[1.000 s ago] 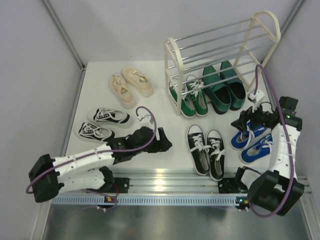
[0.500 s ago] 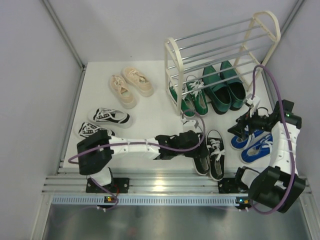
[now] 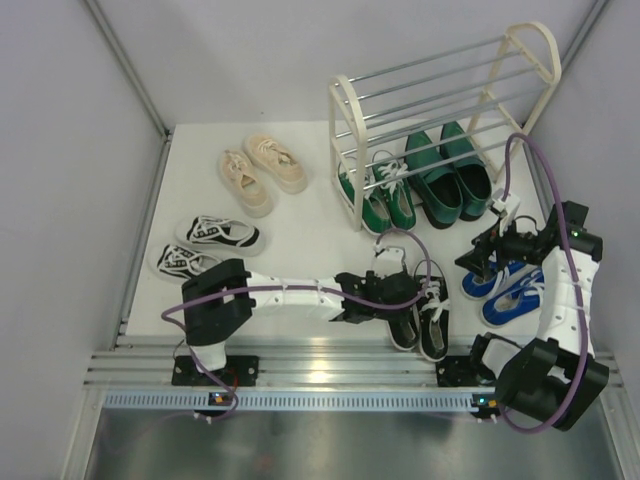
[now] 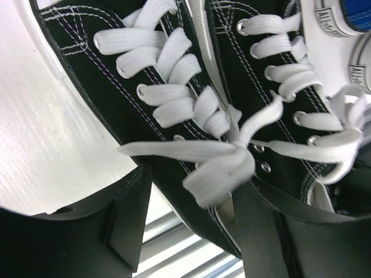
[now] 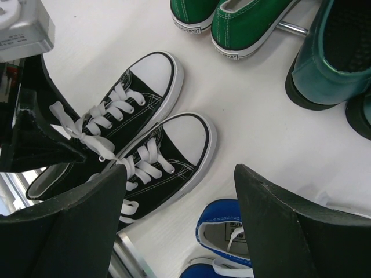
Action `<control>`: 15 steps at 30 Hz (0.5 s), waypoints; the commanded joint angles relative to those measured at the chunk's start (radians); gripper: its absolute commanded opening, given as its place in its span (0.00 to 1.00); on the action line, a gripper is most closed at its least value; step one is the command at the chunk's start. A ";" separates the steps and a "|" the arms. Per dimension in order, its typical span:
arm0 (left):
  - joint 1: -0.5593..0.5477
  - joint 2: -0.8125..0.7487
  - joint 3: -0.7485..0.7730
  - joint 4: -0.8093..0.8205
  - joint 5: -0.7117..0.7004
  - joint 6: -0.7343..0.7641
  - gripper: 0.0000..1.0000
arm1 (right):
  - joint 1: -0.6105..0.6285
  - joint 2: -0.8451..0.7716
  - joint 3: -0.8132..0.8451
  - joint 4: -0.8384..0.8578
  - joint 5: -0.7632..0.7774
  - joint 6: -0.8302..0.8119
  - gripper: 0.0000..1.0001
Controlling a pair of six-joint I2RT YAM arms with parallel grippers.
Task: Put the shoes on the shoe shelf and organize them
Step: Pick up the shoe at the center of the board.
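Your shoe shelf (image 3: 351, 80) stood at the back right of the table (image 3: 300, 220). The black sneakers (image 5: 168, 145) lay near the front edge. Your left gripper (image 4: 194, 185) straddled the left one, jaws apart, not visibly clamped. Your right gripper (image 5: 179, 171) hung open by the blue sneakers (image 3: 500, 308).

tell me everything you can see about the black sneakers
The black sneakers are a low-top canvas pair with white laces tied in bows, metal eyelets, white stitching, and white rubber toe caps and soles. They stand upright, close side by side, on the white table near its front edge, toes pointing away from the arms, not on the shoe shelf. The left gripper has its fingers either side of the left shoe's middle; whether they press on it cannot be told.
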 commanded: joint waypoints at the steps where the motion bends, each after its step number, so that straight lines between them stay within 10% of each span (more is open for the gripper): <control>1: -0.002 0.049 0.042 -0.036 -0.080 0.030 0.60 | -0.003 -0.018 0.000 0.019 -0.030 -0.019 0.75; 4: -0.002 0.069 0.064 -0.030 -0.115 0.048 0.52 | -0.003 -0.021 0.006 0.006 -0.033 -0.036 0.75; 8: 0.000 0.037 0.031 0.024 -0.146 0.059 0.00 | 0.003 -0.019 0.026 -0.026 -0.036 -0.067 0.76; 15: -0.035 -0.186 -0.113 0.102 -0.227 0.094 0.00 | 0.081 0.013 0.060 -0.072 -0.015 -0.033 0.75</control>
